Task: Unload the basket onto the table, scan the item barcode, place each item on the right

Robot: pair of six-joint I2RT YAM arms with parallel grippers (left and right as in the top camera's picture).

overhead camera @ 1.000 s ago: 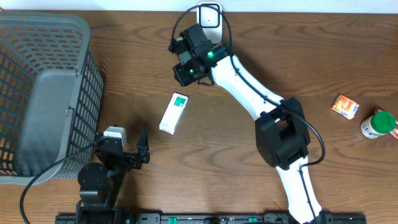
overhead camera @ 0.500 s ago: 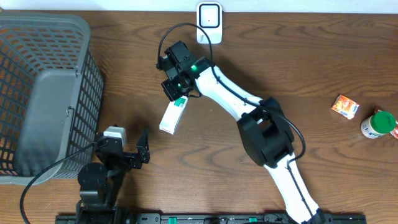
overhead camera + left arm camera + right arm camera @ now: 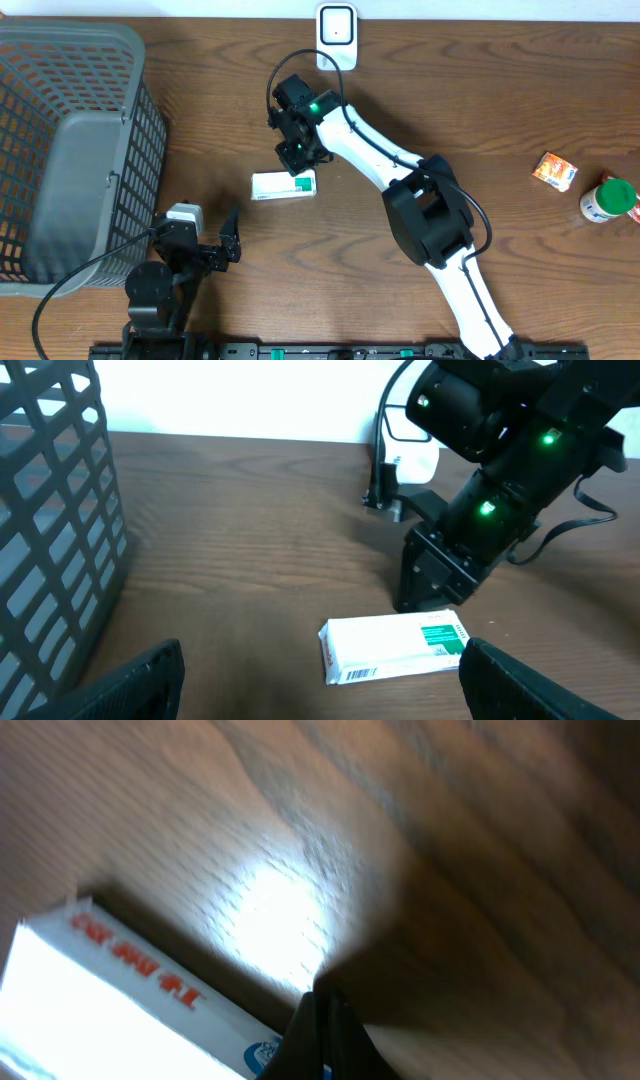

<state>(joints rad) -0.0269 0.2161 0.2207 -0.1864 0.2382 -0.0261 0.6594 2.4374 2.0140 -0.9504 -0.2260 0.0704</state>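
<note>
- While the flat white cardboard box with green print lies flat on the brown wooden table, the right gripper stands at the box's far long edge, near its green-printed end.
- The right jaws are pressed tight together with nothing between them. The right wrist view shows the dark tips meeting right by the box's edge, and whether they touch it I cannot tell.
- In the left wrist view, a barcode shows on the box's near side, at the end away from the green print.
- The left gripper sits on the near side of the box, a little apart, with its jaws spread wide and holding nothing (the box lies between the two fingers' lines of reach in its own camera).
- The white rectangular scanner unit stands well beyond the box, past the right gripper.
- The grey plastic mesh basket is to the left of the box.
- A small orange carton and a white bottle with a green lid sit far off to the box's right, near each other.
</note>
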